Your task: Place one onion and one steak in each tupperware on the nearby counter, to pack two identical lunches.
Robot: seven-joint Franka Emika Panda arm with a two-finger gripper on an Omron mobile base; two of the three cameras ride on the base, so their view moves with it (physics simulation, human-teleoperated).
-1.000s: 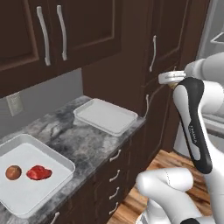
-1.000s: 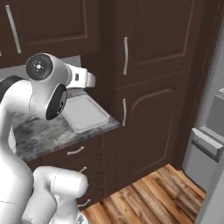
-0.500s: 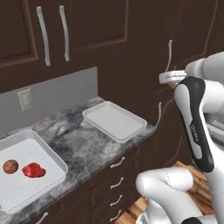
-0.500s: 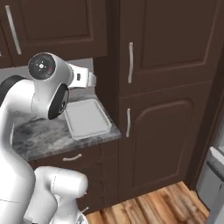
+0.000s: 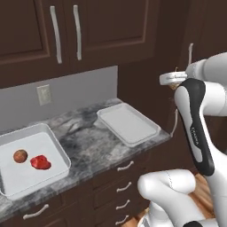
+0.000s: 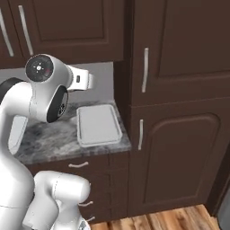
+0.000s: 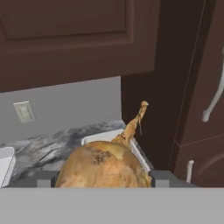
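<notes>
Gripper is closed on an onion, jaws wide either side of it, carried high for transport. Beyond, on the tabletop, the nearer tupperware lies unfilled, evidently the destination. The far tupperware already holds one onion beside a steak.

Two tupperwares on counter. Left tupperware holds onion, with steak just beside, at 4 o'clock. Right tupperware sits near counter end, at 2 o'clock from left one. Wall outlet behind, between them.
</notes>
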